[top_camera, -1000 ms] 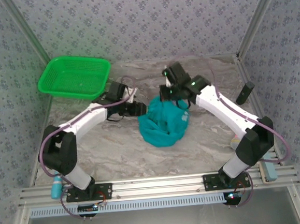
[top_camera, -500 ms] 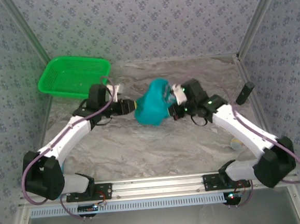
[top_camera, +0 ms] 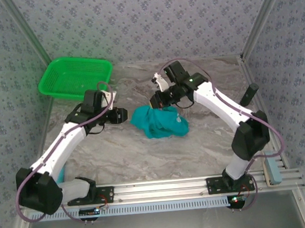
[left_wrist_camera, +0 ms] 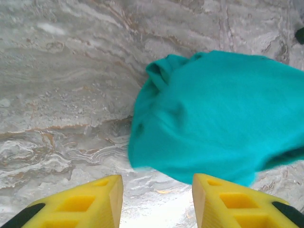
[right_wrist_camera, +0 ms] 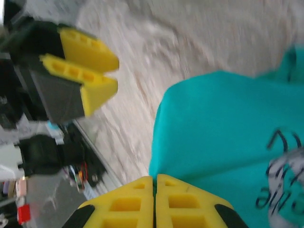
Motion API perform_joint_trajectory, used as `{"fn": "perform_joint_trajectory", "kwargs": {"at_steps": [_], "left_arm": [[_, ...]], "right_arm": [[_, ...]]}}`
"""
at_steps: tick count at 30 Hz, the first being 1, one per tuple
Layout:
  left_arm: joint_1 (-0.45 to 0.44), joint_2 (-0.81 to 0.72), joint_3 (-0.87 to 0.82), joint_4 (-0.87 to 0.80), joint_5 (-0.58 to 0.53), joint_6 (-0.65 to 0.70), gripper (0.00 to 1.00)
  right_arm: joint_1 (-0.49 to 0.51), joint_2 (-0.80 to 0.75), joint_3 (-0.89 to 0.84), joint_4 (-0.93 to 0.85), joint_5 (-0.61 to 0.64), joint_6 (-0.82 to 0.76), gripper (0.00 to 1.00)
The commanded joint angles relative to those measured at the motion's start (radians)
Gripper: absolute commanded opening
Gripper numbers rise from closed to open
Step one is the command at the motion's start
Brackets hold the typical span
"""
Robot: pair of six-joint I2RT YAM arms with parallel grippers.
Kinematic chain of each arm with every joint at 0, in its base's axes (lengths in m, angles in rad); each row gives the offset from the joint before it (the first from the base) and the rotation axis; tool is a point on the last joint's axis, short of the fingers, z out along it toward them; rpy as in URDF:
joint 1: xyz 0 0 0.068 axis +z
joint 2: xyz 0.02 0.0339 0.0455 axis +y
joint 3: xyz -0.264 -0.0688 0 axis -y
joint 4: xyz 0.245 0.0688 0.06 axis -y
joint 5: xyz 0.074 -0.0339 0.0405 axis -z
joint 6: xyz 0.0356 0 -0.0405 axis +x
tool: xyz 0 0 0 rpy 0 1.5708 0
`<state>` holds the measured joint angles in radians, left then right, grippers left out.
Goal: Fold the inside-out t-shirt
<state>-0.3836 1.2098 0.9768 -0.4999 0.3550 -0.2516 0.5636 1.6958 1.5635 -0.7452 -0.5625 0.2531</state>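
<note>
— What sort of place is this?
— A robotics lab test cell: a marble-patterned table [top_camera: 129, 153] boxed in by patterned wall panels [top_camera: 145, 25] behind and beside it.
— What else shows it?
— An aluminium rail [top_camera: 163, 187] along the table's near edge, with a white left arm [top_camera: 65, 144] and right arm [top_camera: 223, 106] bolted on.

t-shirt [top_camera: 158, 122] on the bench [top_camera: 207, 141] near centre, left hand [top_camera: 124, 115] just left of it — not touching, right hand [top_camera: 158, 102] over its far edge, basket [top_camera: 75, 78] in far-left corner — well apart from t-shirt
</note>
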Motion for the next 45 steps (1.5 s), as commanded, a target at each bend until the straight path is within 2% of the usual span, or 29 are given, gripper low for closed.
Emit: {"fn": "perform_joint_trajectory", "kwargs": {"at_steps": [1, 3, 4, 5, 8, 11, 13, 15, 18, 20, 23, 25, 29, 33, 37, 39, 40, 41, 45], "left_arm": [[-0.098, -0.050, -0.111, 0.094, -0.031, -0.061, 0.43], [-0.191, -0.064, -0.215, 0.293, -0.025, -0.087, 0.44], [-0.232, -0.052, -0.247, 0.381, -0.026, -0.081, 0.51], [-0.259, -0.027, -0.257, 0.434, -0.019, -0.066, 0.53], [-0.269, 0.111, -0.160, 0.370, 0.004, 0.001, 0.53], [-0.268, 0.255, -0.044, 0.260, -0.013, 0.035, 0.53], [-0.268, 0.315, -0.015, 0.291, 0.012, -0.004, 0.52], [-0.269, 0.352, -0.004, 0.368, 0.089, -0.039, 0.52], [-0.267, 0.411, 0.007, 0.431, 0.045, -0.058, 0.53], [-0.241, 0.465, 0.025, 0.450, 0.049, -0.063, 0.47], [-0.180, 0.509, 0.046, 0.484, 0.166, -0.120, 0.25], [-0.151, 0.495, 0.030, 0.521, 0.245, -0.200, 0.14], [-0.155, 0.402, -0.066, 0.621, 0.316, -0.259, 0.00], [-0.163, 0.341, -0.033, 0.525, 0.413, -0.214, 0.00], [-0.232, 0.299, 0.034, 0.482, 0.494, -0.146, 0.00], [-0.234, 0.301, 0.060, 0.476, 0.539, -0.164, 0.00], [-0.222, 0.302, 0.071, 0.466, 0.553, -0.173, 0.00], [-0.207, 0.303, 0.078, 0.453, 0.565, -0.176, 0.00], [-0.134, 0.301, 0.089, 0.408, 0.577, -0.156, 0.00]], "right_arm": [[-0.044, 0.085, -0.076, -0.108, 0.150, -0.090, 0.10], [-0.085, 0.104, -0.137, -0.032, 0.206, -0.069, 0.10], [-0.102, 0.118, -0.149, -0.010, 0.214, -0.076, 0.14], [-0.115, 0.132, -0.157, 0.000, 0.246, -0.097, 0.21], [-0.121, 0.181, -0.126, -0.095, 0.410, -0.199, 0.25], [-0.140, 0.156, -0.147, -0.106, 0.412, -0.200, 0.33], [-0.142, 0.087, -0.209, -0.038, 0.394, -0.192, 0.38], [-0.146, 0.026, -0.262, 0.017, 0.447, -0.189, 0.41], [-0.153, -0.054, -0.275, -0.001, 0.522, -0.205, 0.41], [-0.093, -0.155, -0.316, 0.032, 0.557, -0.284, 0.42], [0.057, -0.289, -0.452, 0.165, 0.583, -0.532, 0.47], [0.110, -0.329, -0.514, 0.225, 0.523, -0.679, 0.50], [0.156, -0.315, -0.566, 0.316, 0.406, -0.909, 0.50], [0.175, -0.274, -0.568, 0.413, 0.425, -0.996, 0.51], [0.207, -0.236, -0.602, 0.558, 0.411, -1.130, 0.45], [0.217, -0.220, -0.615, 0.555, 0.432, -1.197, 0.31], [0.220, -0.223, -0.623, 0.540, 0.457, -1.221, 0.12], [0.222, -0.240, -0.633, 0.513, 0.462, -1.244, 0.01], [0.225, -0.369, -0.677, 0.434, 0.402, -1.287, 0.00]]}}
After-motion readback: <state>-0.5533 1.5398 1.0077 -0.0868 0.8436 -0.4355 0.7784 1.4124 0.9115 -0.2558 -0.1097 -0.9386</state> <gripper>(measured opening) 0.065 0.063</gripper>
